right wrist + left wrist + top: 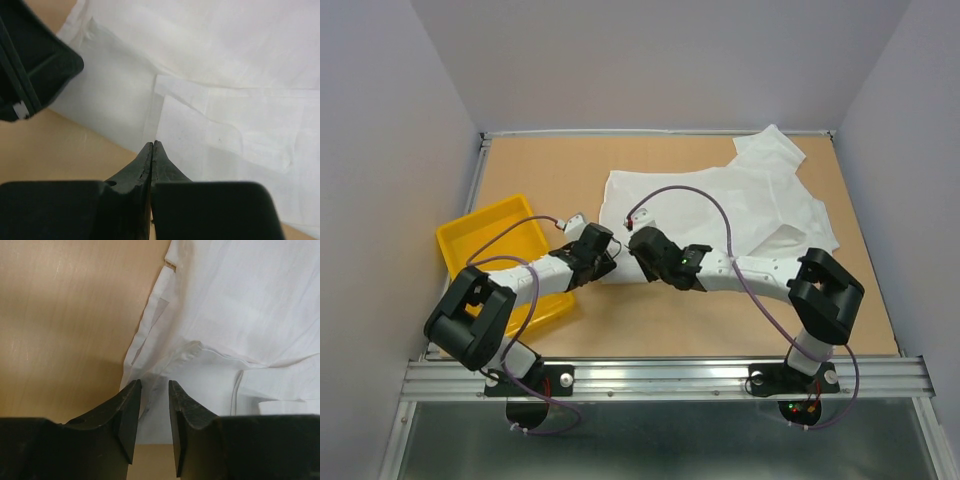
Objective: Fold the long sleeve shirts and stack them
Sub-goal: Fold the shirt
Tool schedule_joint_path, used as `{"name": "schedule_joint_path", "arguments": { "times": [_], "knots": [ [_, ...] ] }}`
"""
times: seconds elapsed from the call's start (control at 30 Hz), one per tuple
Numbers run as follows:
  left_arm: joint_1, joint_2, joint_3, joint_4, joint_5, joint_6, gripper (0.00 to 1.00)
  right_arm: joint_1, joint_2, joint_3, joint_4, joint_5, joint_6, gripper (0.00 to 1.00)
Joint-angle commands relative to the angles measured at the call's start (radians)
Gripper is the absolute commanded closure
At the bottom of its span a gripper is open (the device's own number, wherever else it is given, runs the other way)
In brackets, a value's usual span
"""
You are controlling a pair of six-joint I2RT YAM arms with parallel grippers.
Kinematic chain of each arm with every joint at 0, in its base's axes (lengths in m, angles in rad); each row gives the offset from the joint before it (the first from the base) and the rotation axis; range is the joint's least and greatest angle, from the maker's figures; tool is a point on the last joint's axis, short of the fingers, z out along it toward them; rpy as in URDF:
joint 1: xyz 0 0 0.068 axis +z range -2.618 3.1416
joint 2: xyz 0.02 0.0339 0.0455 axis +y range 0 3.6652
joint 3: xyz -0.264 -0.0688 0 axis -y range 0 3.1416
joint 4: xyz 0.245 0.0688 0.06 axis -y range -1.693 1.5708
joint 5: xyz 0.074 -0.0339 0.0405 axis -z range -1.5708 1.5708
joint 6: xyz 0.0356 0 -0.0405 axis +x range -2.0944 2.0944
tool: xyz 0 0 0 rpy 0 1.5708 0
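Shirt (720, 200) under parted left fingers (125, 420); right fingers (144, 162) closed

A tan wooden table (550, 170) carries a white shirt (770, 195), spread out and rumpled across its far right part with cloth bunched toward the back corner, and a yellow tray (485, 235), lying flat at the left side, apart from the shirt, bare board between them.
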Motion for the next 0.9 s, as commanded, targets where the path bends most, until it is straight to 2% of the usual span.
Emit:
{"name": "schedule_joint_path", "arguments": {
  "times": [0.0,0.3,0.53,0.87],
  "knots": [
    [0.005,-0.016,-0.045,-0.069,0.005,0.001,0.59,-0.035,-0.032,0.089,0.033,0.079,0.106,0.99],
    [0.005,-0.066,-0.084,-0.058,0.010,-0.025,0.59,-0.093,-0.009,0.111,0.112,0.080,0.283,0.99],
    [0.005,-0.077,-0.087,-0.050,0.022,-0.027,0.59,-0.148,-0.061,0.160,0.135,0.114,0.266,0.99],
    [0.005,-0.091,-0.090,-0.049,0.027,-0.025,0.59,-0.231,-0.138,0.223,0.171,0.247,0.272,0.99]
  ]
}}
